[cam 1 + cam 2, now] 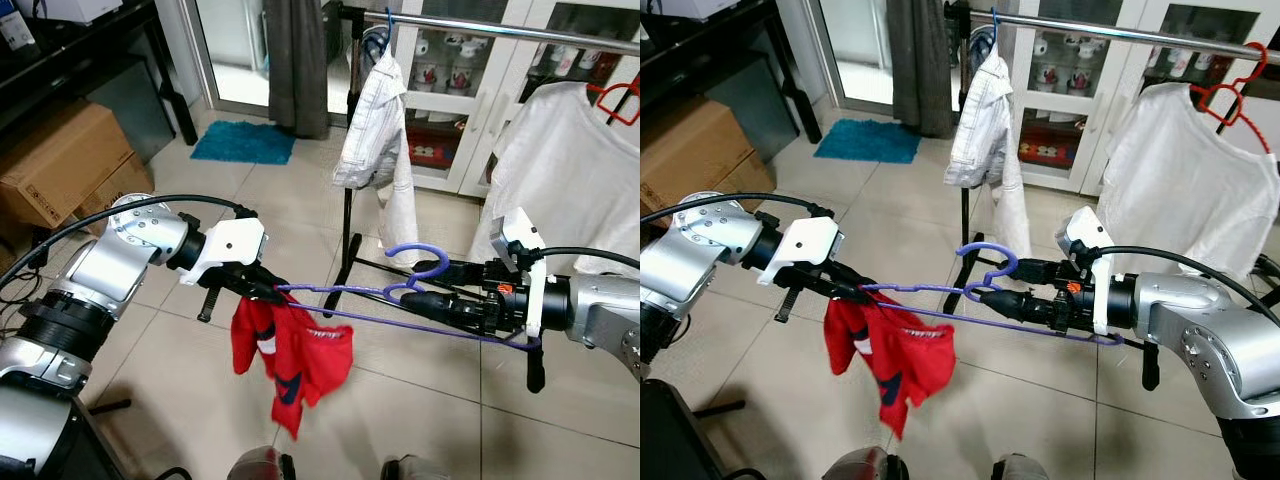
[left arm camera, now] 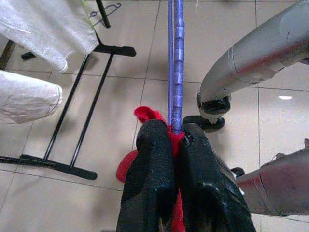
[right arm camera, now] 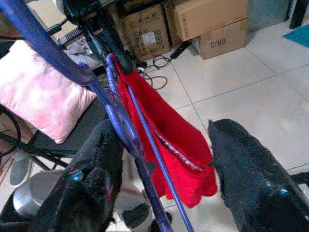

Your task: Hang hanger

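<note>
Gripping purple hanger (image 1: 400,300): left claw (image 2: 175,140) clamped | right claw (image 3: 164,159) wide | red garment (image 1: 890,355) dangling

bare rail (image 1: 520,30) between white shirts (image 1: 375,130)

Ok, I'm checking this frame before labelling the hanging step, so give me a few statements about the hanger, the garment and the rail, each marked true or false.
1. The left gripper is shut on one end of the purple hanger. True.
2. The red garment hangs from the hanger's end near the left gripper. True.
3. The purple hanger's hook is already over the clothes rail. False: the hanger is held between the grippers, below the rail.
4. The right gripper is clamped shut on the hanger. False: its fingers stand apart around the hanger.
5. The clothes rail carries nothing. False: a white shirt and a white T-shirt hang there.
</note>
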